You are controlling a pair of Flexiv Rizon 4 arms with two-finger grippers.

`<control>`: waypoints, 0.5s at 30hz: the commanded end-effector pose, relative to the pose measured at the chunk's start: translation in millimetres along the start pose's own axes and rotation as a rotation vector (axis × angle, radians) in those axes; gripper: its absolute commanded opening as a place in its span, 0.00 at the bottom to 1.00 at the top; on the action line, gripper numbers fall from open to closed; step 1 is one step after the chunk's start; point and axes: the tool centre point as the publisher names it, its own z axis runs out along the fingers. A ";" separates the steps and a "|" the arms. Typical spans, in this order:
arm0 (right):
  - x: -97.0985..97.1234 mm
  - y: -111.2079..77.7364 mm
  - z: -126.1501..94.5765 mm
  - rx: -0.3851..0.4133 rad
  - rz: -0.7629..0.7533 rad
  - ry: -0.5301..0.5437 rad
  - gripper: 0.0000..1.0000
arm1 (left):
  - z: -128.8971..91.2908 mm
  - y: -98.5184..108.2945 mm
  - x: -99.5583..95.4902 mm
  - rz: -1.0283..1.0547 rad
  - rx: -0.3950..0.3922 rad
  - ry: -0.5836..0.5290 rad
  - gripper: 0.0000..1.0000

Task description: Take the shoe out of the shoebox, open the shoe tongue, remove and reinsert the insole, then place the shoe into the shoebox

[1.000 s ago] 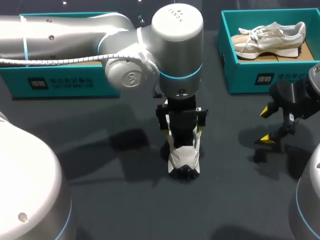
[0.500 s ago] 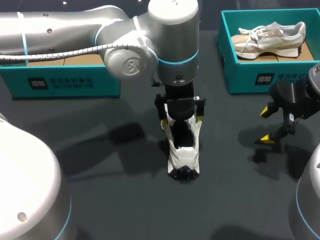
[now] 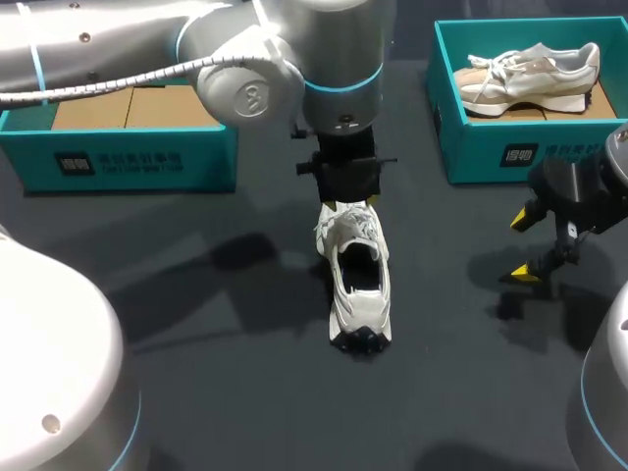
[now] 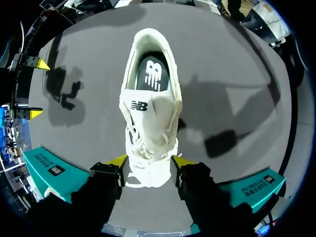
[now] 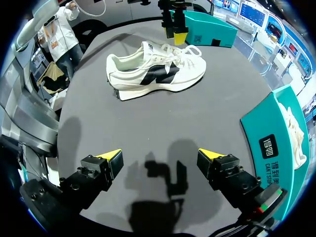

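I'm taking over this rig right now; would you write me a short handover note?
Left gripper: half open and closing, fingers either side of the toe of the shoe, not gripping.
Right gripper: open over bare table, empty.
The shoe stands upright mid-table, outside both boxes; insole inside it.
Left box: no shoe visible. Right box holds a second shoe.
Done: shoe taken out. Steps with the tongue and insole: cannot tell.
Left: at least returning the shoe to a box.
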 end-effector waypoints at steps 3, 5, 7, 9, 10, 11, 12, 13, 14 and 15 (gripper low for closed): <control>1.4 0.3 0.3 0.003 0.001 -0.003 1.00 | -9.9 -7.0 3.3 0.013 0.031 -0.022 0.43; 1.4 0.3 0.3 0.003 0.001 -0.003 1.00 | -8.5 -13.0 1.9 0.030 0.054 -0.027 0.43; 1.4 0.3 0.3 0.003 0.001 -0.003 1.00 | -5.1 -18.2 0.7 0.033 0.069 -0.028 0.43; 1.4 0.3 0.3 0.003 0.001 -0.003 1.00 | -0.8 -23.8 0.1 0.036 0.084 -0.033 0.40; 1.4 0.3 0.3 0.003 0.001 -0.003 1.00 | 1.7 -26.8 -0.1 0.038 0.088 -0.035 0.40; 1.4 0.3 0.3 0.003 0.001 -0.003 1.00 | 4.3 -29.9 -0.2 0.041 0.101 -0.041 0.40; 1.4 0.3 0.3 0.003 0.001 -0.003 1.00 | 7.0 -32.9 -0.2 0.045 0.118 -0.046 0.40; 1.4 0.3 0.3 0.003 0.001 -0.003 1.00 | 10.2 -36.2 -0.5 0.046 0.122 -0.047 0.40; 1.4 0.3 0.3 0.003 0.001 -0.003 1.00 | 14.1 -39.6 -1.1 0.050 0.135 -0.049 0.40; 1.4 0.3 0.3 0.003 0.001 -0.003 1.00 | 17.6 -43.5 -1.5 0.055 0.147 -0.051 0.39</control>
